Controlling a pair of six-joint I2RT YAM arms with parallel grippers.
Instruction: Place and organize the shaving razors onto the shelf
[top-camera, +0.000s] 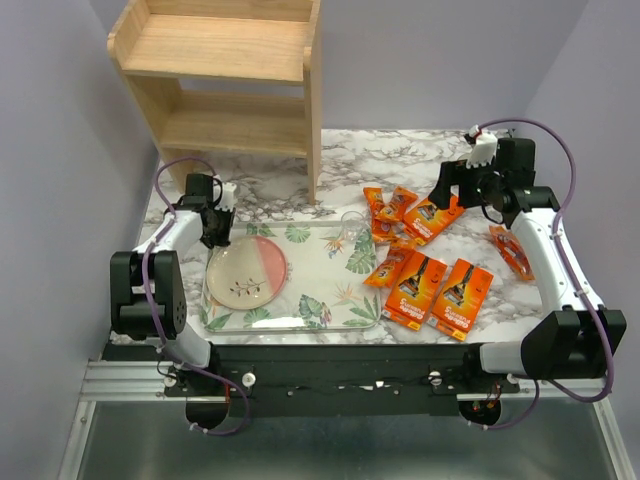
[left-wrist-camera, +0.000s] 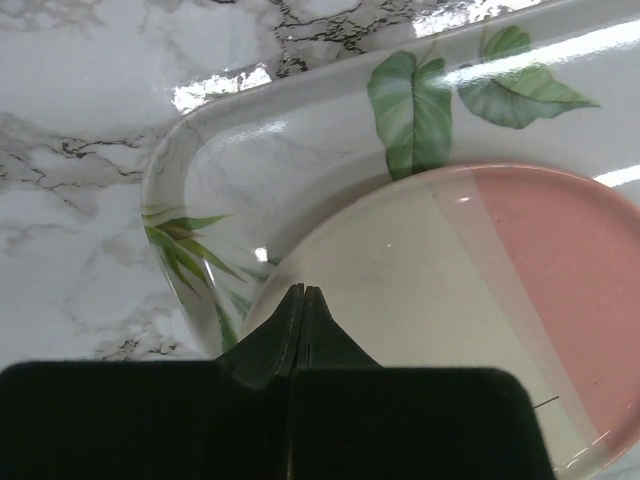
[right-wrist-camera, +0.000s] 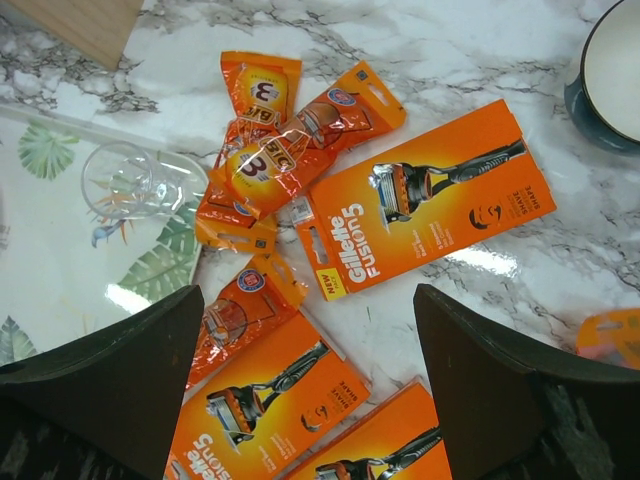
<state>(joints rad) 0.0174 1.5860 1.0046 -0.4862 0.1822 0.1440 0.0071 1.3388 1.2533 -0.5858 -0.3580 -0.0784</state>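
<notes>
Several orange shaving razors lie on the marble right of centre. Among them are wide cards (top-camera: 416, 290) (top-camera: 462, 298) (right-wrist-camera: 425, 210) (right-wrist-camera: 265, 405) and narrow packs (top-camera: 400, 203) (right-wrist-camera: 300, 140) (right-wrist-camera: 235, 315). One more pack (top-camera: 511, 250) lies apart at the right. The wooden shelf (top-camera: 225, 90) stands at the back left with both tiers bare. My right gripper (top-camera: 458, 190) (right-wrist-camera: 308, 295) hangs open above the pile, nothing between its fingers. My left gripper (top-camera: 218, 225) (left-wrist-camera: 303, 292) is shut and holds nothing, hovering over the plate's edge at the tray's far left corner.
A leaf-print tray (top-camera: 300, 325) (left-wrist-camera: 200, 150) lies front centre, holding a pink-and-cream plate (top-camera: 247, 273) (left-wrist-camera: 480, 300) and a clear glass (top-camera: 352, 222) (right-wrist-camera: 120, 180). A blue-rimmed bowl (right-wrist-camera: 610, 70) sits beyond the razors at the right. Walls close in the left and right sides.
</notes>
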